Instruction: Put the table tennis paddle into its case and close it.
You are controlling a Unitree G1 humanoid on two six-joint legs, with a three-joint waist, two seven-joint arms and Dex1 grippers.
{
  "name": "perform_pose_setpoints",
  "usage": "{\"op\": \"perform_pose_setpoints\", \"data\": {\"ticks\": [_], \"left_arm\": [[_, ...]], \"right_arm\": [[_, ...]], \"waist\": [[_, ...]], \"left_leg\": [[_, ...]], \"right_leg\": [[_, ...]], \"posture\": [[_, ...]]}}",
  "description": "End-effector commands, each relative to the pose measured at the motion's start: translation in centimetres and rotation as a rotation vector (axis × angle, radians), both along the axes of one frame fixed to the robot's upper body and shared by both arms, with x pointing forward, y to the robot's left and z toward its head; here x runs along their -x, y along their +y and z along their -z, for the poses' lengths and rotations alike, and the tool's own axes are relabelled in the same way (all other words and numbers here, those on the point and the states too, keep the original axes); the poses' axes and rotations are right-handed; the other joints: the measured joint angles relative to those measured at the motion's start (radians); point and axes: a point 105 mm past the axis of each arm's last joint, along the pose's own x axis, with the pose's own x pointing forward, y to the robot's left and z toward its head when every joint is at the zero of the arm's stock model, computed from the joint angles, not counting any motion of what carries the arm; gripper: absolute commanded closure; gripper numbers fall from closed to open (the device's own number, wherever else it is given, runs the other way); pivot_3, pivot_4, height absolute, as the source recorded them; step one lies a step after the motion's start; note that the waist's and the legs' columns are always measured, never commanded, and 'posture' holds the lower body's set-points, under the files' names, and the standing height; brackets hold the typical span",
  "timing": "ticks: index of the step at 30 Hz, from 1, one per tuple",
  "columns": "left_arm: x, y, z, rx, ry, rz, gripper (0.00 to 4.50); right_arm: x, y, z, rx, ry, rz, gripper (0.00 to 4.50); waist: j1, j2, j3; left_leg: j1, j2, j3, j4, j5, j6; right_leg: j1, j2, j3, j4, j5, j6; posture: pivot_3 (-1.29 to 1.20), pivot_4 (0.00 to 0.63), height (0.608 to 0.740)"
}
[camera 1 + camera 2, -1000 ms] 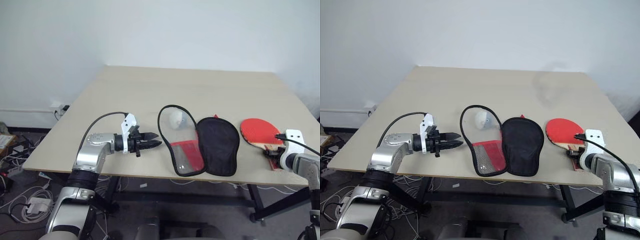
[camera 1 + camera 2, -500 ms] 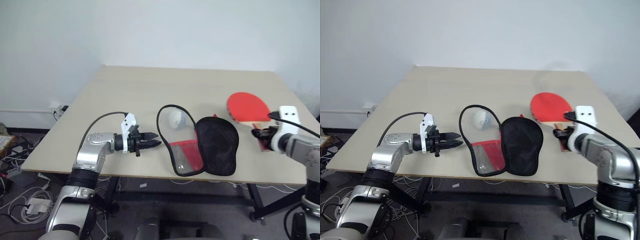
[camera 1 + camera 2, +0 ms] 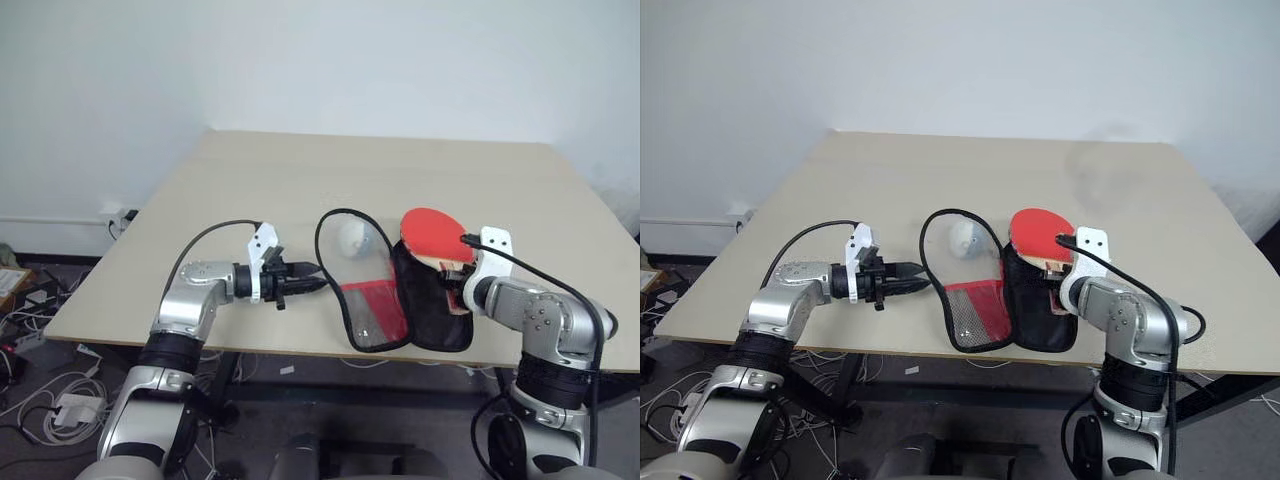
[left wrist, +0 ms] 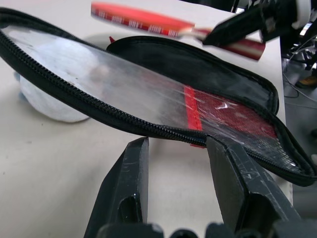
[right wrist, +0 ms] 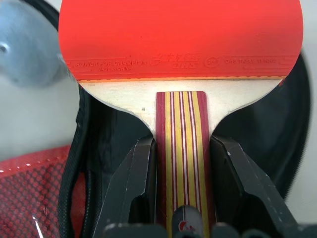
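Paddle held over the open case

The right tool (image 5: 181, 163) gripped the paddle (image 3: 432, 233) by its handle above the case (image 3: 432, 300); the left tool (image 4: 181, 148) stood open, empty, beside the case's clear half.

In our right gripper (image 5: 179, 148), the paddle (image 5: 181, 39) handle's butt runs off the wrist view's edge. From the head, our fingers hide only that handle's middle. The ball (image 4: 49, 101) beyond our left gripper (image 4: 178, 148) is partly hidden under the case's (image 4: 218, 79) clear flap, and blurred beside the paddle.
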Motion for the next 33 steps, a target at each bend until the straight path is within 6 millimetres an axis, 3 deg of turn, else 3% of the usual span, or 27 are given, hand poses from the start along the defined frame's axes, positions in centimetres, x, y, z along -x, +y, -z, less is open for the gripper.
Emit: {"op": "perform_pose_setpoints", "data": {"ticks": [1, 15, 33], "left_arm": [[-0.5, 0.0, -1.7, 0.003, -0.048, 0.009, 2.63], [0.2, 2.2, -2.0, -0.036, -0.036, -0.003, 2.63], [0.2, 1.2, -1.8, -0.030, -0.026, 0.026, 2.63]], "right_arm": [[0.1, 0.3, -0.9, 0.014, -0.035, 0.005, 3.29], [2.6, 0.5, 2.6, 0.036, 0.079, 0.007, 3.29], [3.1, -1.5, 2.5, 0.114, 0.061, 0.085, 3.29]], "waist": [[0.000, 0.000, 0.000], [0.000, 0.000, 0.000], [0.001, 0.000, 0.000]], "left_leg": [[0.000, 0.000, 0.000, 0.000, 0.000, 0.000], [0.000, 0.000, 0.000, -0.001, 0.000, -0.002], [0.000, 0.000, 0.000, -0.001, 0.000, -0.002]], "right_leg": [[0.000, 0.000, 0.000, 0.000, 0.000, 0.000], [0.000, 0.000, -0.001, 0.000, 0.000, 0.000], [0.000, 0.000, -0.001, 0.000, 0.000, 0.000]], "posture": [[0.00, 0.000, 0.715], [0.00, 0.000, 0.715], [0.00, 0.000, 0.715]]}}
